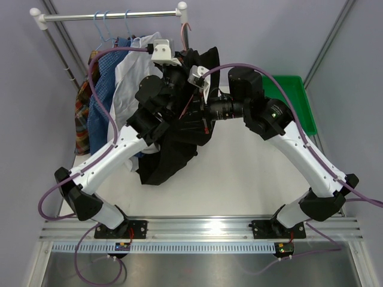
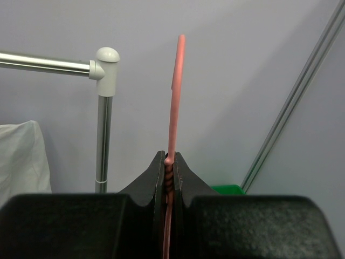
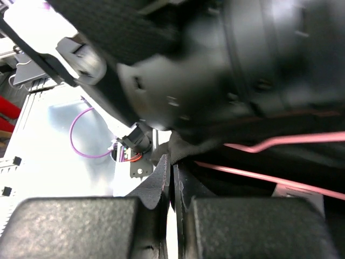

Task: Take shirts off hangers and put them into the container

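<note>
Cloth of the black shirt (image 1: pixel 173 152) hangs between our arms over the tabletop (image 1: pixel 239 179), its pink hanger (image 2: pixel 176 97) clamped in our left fingers (image 2: pixel 148 183). Our right fingers (image 3: pixel 153 183) are shut, on what we cannot tell; the green container (image 1: pixel 299 104) sits rightward.

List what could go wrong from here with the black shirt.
1. The right gripper is shut beside the pink hanger, but whether it caught cloth is unclear; a pull may slip off the black shirt.
2. The left gripper pinches only the hanger's thin wire, which could twist loose.
3. Both grippers crowd together over the shirt and may collide.
</note>
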Controlling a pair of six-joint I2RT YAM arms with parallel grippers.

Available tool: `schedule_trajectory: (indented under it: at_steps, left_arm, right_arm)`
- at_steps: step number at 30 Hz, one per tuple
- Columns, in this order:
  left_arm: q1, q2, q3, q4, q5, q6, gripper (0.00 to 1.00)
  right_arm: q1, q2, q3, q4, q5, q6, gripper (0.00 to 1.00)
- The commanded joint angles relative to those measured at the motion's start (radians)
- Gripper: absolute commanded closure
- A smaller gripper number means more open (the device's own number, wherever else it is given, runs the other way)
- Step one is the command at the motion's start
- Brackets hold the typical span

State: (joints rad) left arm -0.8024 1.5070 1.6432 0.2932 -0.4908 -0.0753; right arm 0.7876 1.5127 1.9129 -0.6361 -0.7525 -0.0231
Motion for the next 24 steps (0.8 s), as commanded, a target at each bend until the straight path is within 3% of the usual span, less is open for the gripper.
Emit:
schedule_trajectory:
  at_steps: [1, 12, 20, 24]
  left_arm:
    - [-0.003, 0.018, 0.059, 0.104, -0.018, -0.007, 1.0]
    - [-0.003, 0.03, 0.095, 0.136, -0.051, -0.027, 1.0]
    - [-0.001, -0.033, 0.054, 0.135, -0.048, -0.026, 1.0]
    - [-0.001, -0.056, 0.053, 0.162, -0.087, -0.003, 1.0]
  right_arm:
    - [0.035, -0.011, 0.025, -0.039, -0.031, -0.005, 0.99]
    - [0.098, 0.011, -0.13, -0.019, 0.024, 0.002, 1.0]
    - [0.098, -0.04, -0.264, -0.023, 0.238, -0.046, 1.0]
    - [0.098, -0.016, -0.324, -0.039, 0.239, -0.032, 1.0]
